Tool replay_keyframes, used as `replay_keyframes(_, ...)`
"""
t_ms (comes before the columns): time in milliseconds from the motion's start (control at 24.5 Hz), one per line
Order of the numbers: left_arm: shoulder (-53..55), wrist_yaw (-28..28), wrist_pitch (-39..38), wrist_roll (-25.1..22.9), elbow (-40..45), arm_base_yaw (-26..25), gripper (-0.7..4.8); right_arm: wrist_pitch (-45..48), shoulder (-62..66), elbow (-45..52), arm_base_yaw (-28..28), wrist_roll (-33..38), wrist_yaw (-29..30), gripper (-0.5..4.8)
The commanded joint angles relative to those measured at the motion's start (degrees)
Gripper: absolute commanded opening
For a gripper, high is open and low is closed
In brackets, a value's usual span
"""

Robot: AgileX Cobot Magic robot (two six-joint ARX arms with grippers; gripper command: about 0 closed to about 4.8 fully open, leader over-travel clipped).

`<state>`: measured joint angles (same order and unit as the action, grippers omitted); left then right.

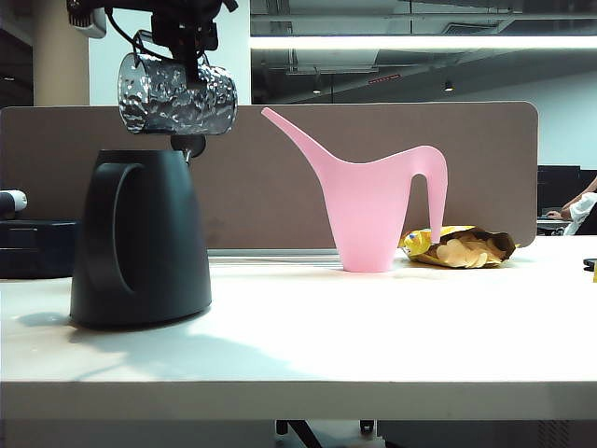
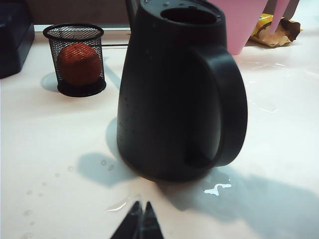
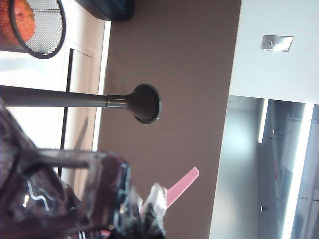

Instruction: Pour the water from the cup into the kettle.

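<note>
**Ana:** Cup (image 1: 177, 93) sits at the upper left of the exterior view, tipped on its side above the kettle (image 1: 140, 238), right gripper (image 1: 187, 37) clamped on it. Kettle's mouth is open.

**Ben:** I'd keep the cup's lip over that opening and roll slowly; puddles already lie by the base.

**Ana:** Left gripper (image 2: 141, 224), fingers together, empty, waits low before the kettle. Leave it there.

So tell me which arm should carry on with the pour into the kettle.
The right. Its end effector is shut on the cup, already tipped on its side above the kettle. The left end effector is shut and empty, low over the table beside the kettle's base.
</note>
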<state>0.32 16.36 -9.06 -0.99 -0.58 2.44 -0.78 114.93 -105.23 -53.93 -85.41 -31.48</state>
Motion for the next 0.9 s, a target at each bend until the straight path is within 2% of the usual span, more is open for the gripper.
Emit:
replay_keyframes(41, 0.04, -0.07, 0.11, 0.15, -0.17, 0.04, -0.05, 1.09, 0.94, -0.33, -0.17, -0.15, -0.39, -0.09)
replay_keyframes(899, 0.04, -0.07, 0.11, 0.17, -0.17, 0.02, -0.05, 3.32, 0.59, -0.37, -0.13, 0.68, -2.01, -0.09)
